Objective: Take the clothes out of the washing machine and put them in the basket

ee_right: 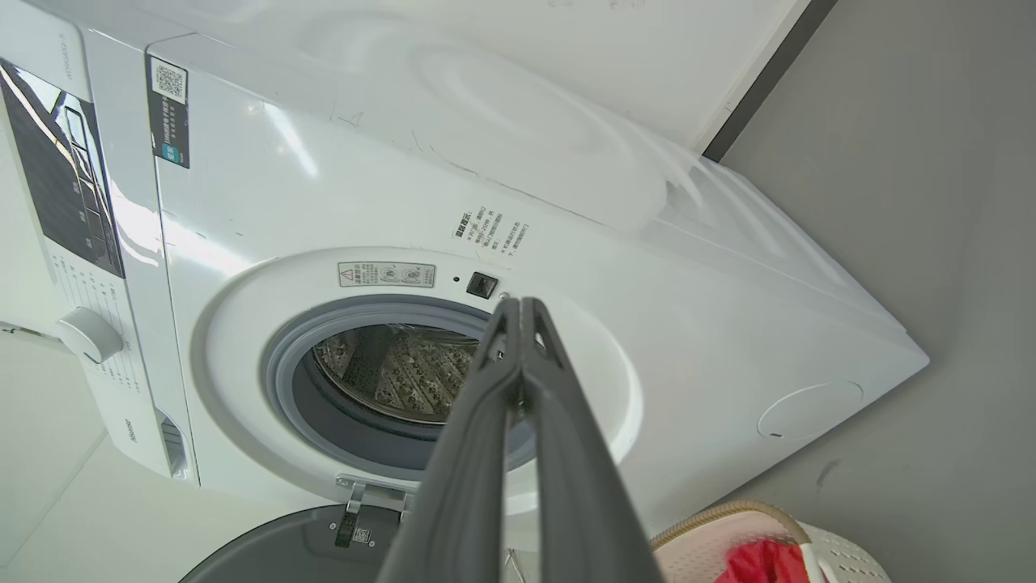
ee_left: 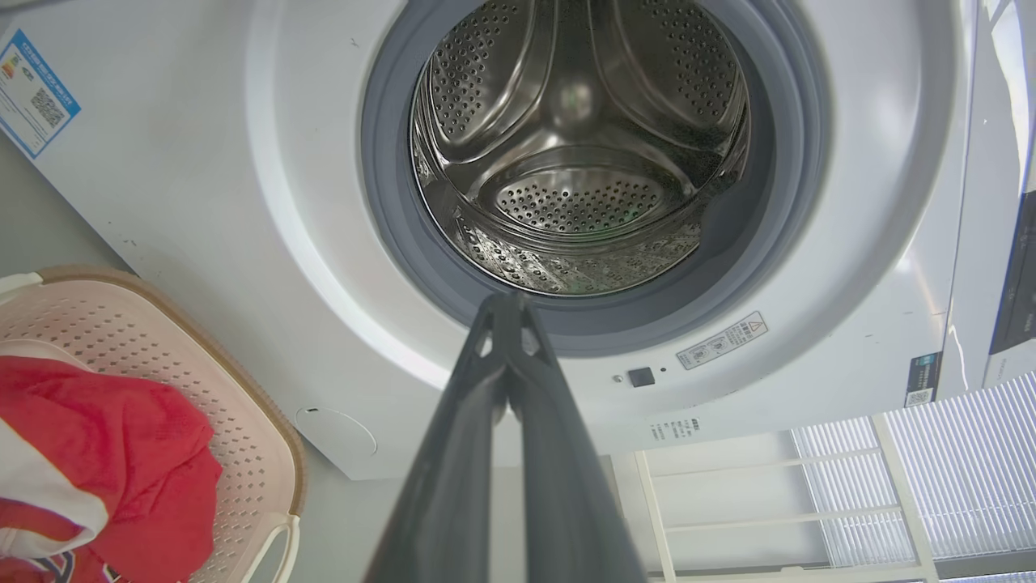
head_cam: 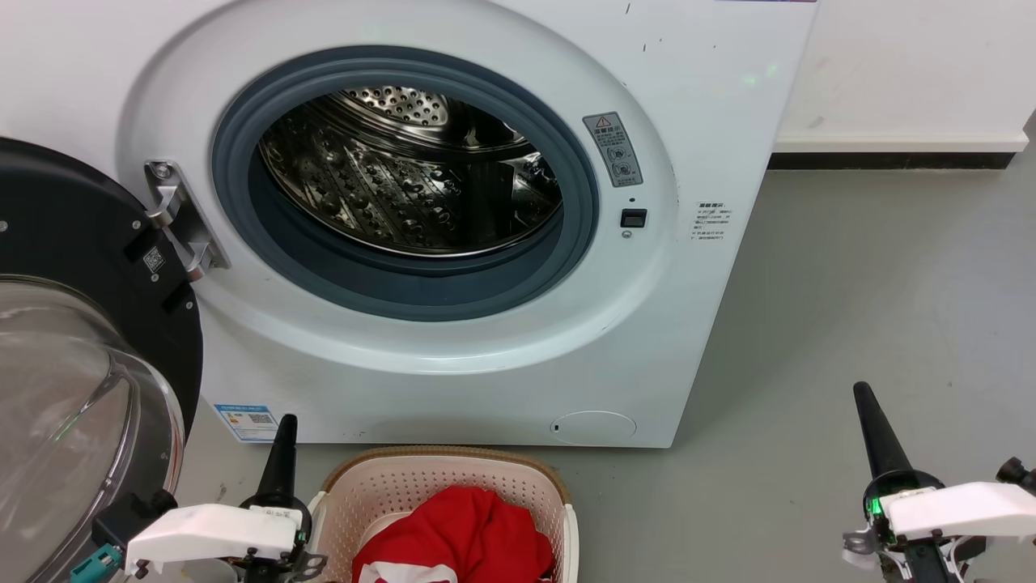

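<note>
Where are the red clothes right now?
In the head view, the red clothes lie in the cream basket at the bottom middle, on the floor just before the washing machine and right beside the left end effector.

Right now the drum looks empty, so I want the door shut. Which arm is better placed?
Left: the left gripper sits just beside the open door, while the right gripper is far on the other side.
</note>
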Controlling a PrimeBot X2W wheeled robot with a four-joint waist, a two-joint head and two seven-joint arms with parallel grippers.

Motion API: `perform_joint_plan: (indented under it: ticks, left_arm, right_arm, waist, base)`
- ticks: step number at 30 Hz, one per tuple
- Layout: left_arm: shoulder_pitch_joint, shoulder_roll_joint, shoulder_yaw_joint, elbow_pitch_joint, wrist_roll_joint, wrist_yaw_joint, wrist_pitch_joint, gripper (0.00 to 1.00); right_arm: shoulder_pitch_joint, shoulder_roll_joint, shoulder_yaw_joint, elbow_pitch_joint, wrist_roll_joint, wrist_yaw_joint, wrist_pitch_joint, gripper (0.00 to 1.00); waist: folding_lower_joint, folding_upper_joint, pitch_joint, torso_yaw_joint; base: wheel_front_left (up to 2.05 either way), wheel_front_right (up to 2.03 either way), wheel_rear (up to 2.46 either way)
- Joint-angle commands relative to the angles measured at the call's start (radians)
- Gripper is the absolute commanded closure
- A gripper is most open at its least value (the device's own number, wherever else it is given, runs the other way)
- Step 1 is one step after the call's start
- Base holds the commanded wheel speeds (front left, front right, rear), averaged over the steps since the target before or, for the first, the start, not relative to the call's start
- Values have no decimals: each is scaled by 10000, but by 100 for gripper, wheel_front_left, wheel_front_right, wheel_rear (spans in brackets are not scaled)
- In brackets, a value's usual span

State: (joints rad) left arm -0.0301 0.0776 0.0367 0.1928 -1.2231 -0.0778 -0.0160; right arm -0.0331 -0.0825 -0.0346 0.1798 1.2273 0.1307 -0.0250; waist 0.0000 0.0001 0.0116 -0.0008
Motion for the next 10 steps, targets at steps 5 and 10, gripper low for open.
perform_joint_plan:
  ticks: [5, 10]
  left_arm:
    - [-286, 13, 88, 22, -627, -134, 155, 100]
    - [-367, 5, 143, 92, -1108, -181, 283, 100]
  right_arm:
    - [-291, -49, -68, 51, 656, 2, 168, 100]
    - [-361, -41, -108, 134, 1133, 2, 285, 100]
  waist:
    - [0, -1, -9, 1]
    - [0, -1, -17, 2]
  base:
    - [0, 0, 0]
    - [0, 0, 0]
